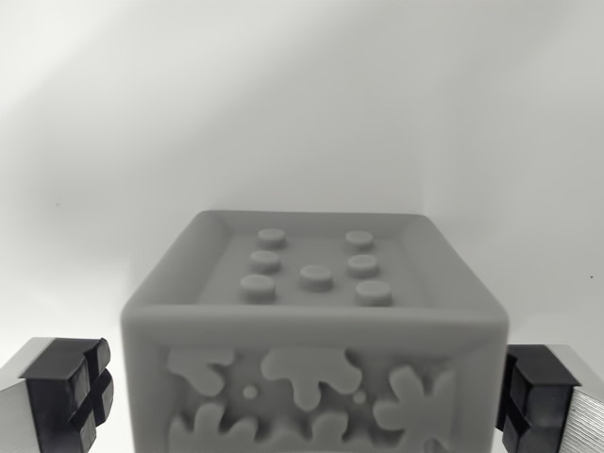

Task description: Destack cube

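Observation:
A grey cube (314,321) fills the lower middle of the wrist view. Its recessed top face carries several round studs, and its near face shows raised splat-like shapes. My gripper (311,401) straddles the cube, open. The left fingertip (68,392) stands a little off the cube's left side. The right fingertip (538,396) sits right by the cube's right side; whether it touches cannot be told. Anything beneath this cube is hidden below the frame.
A plain white surface (283,113) lies all around and behind the cube, with a soft shadow to the cube's left.

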Motion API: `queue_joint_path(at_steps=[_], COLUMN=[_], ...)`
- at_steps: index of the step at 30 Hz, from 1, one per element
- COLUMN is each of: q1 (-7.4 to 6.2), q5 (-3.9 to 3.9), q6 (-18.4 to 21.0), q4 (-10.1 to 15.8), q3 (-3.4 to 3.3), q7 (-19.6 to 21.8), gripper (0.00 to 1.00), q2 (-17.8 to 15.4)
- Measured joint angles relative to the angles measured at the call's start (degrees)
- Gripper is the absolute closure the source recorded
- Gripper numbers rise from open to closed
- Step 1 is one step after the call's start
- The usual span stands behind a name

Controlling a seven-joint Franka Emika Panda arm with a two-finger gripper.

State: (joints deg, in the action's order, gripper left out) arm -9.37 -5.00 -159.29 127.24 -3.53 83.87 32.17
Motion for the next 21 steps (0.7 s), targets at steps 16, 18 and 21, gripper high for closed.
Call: queue_joint_path(at_steps=[16,18,21], q1=[-0.61,-0.71,-0.93], q5=[0.33,0.42,0.66], q6=[4.19,4.76,6.09], q4=[1.49,1.67,1.94], q3=[-0.78,-0.9,-1.16], q7=[0.24,0.29,0.42], gripper=[0.0,0.0,0.0], q2=[-5.77,-6.57,-8.17])
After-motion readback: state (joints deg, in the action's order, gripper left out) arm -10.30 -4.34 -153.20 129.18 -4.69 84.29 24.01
